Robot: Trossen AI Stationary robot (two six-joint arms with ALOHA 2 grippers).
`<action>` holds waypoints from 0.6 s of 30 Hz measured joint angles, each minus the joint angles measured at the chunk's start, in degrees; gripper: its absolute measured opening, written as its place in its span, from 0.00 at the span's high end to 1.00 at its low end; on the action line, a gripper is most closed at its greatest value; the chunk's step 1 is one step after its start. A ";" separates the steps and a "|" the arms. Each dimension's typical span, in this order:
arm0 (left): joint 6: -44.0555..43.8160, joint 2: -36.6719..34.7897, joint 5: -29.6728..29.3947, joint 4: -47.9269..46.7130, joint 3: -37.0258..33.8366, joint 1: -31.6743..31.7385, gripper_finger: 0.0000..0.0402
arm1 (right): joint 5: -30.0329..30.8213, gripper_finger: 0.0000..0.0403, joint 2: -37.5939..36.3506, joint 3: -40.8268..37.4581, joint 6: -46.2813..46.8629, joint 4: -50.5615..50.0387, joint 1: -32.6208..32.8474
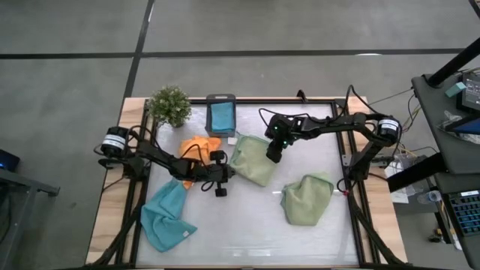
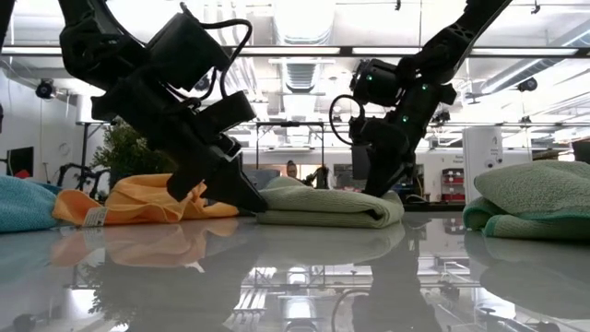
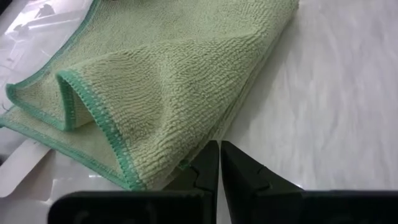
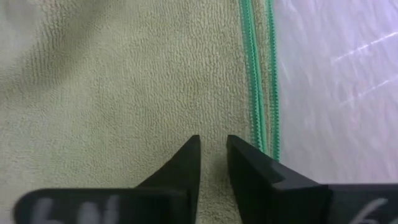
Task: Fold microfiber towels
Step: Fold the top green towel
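Observation:
A folded sage green towel (image 1: pixel 253 161) lies flat mid-table. My left gripper (image 1: pixel 231 175) is shut, with its tips low at the towel's left edge (image 3: pixel 186 158). My right gripper (image 1: pixel 272 156) slants down onto the towel's right part. A narrow gap shows between its fingers, and nothing is caught in it (image 4: pixel 213 146). A second sage green towel (image 1: pixel 307 199) lies bunched near right. A light blue towel (image 1: pixel 166 217) lies crumpled near left. An orange towel (image 1: pixel 199 146) is heaped behind the left arm. My left gripper meets the folded towel's edge (image 3: pixel 198 155) with its shut fingertips, slanting down from the table's left. Whether a layer is caught between them I cannot tell. My right gripper sets its fingertips (image 4: pixel 186 155) on the towel's upper face beside the doubled green hems (image 4: pixel 258 124), slanting down from the right. The cloth lies flat there.
A small dark grey box (image 1: pixel 221 114) with blue cloth in it and a little potted plant (image 1: pixel 170 105) stand at the far edge. Bare tabletop lies near the front edge between the blue towel and the bunched green one.

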 joint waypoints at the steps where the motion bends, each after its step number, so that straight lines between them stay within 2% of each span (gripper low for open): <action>1: 0.41 0.48 -0.47 0.41 0.03 0.03 0.99 | 0.00 0.87 0.00 0.00 0.00 0.00 0.00; 4: 0.89 2.35 -2.51 0.35 0.41 0.18 0.99 | -0.15 0.91 -0.06 0.00 0.02 0.06 0.02; 9: 0.93 4.74 -3.93 1.03 1.91 0.16 0.99 | -0.52 0.92 -0.07 -0.03 0.14 0.03 0.02; 18: 2.96 1.43 -3.62 0.65 2.05 -0.57 0.99 | -0.57 0.92 -0.08 -0.04 0.15 0.02 0.04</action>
